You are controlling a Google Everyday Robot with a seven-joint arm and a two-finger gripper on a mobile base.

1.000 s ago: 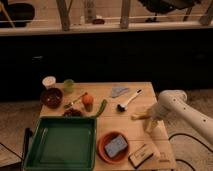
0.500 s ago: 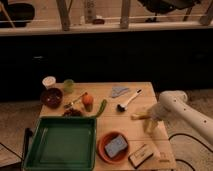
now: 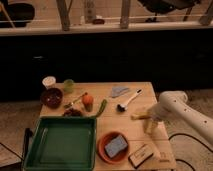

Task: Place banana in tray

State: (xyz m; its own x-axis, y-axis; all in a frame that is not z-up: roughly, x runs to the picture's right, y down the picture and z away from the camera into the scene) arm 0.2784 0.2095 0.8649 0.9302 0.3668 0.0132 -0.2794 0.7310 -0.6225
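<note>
One banana [image 3: 140, 116]: small, yellow, lying near the right edge of the bench [image 3: 120, 126], about midway between its far and near edges.

One claw [image 3: 149, 121]: at the banana's right end, hanging from a white arm [image 3: 175, 102] that reaches in over the right edge. It is wide open and not yet holding the fruit.

One tray [image 3: 60, 145]: dark green, shallow, filling the near left corner, well apart from the banana.

Step in hand, as I judge it: securing the banana for the carry leftward. It is best taken across its slim middle, lifted level, and let go low over the tray's floor so it does not roll.

In the way:
- One orange bowl [image 3: 114, 146] holding a blue sponge, just beside the tray's right rim and on the direct line. Pass above it.
- One long green vegetable [image 3: 101, 107] and one orange carrot-like item [image 3: 88, 101], beyond the tray's far rim.

Also present:
- A brush [image 3: 129, 100] and a grey cloth [image 3: 119, 91] toward the far edge.
- A dark red bowl [image 3: 51, 97] near the left edge.
- A small box [image 3: 140, 155] at the near right corner.
</note>
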